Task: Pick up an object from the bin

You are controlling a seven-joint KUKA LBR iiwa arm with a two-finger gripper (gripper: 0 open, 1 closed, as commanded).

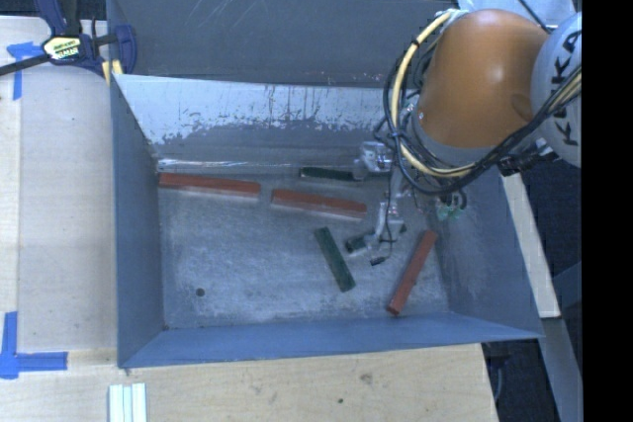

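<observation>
The hand (379,247) hangs low between a dark green stick (334,260) and a reddish-brown stick (411,272).

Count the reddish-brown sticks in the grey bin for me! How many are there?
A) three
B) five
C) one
A. Three lie on the floor of the bin: the left reddish-brown stick, the middle reddish-brown stick, and the tilted reddish-brown stick just right of the gripper.
</observation>
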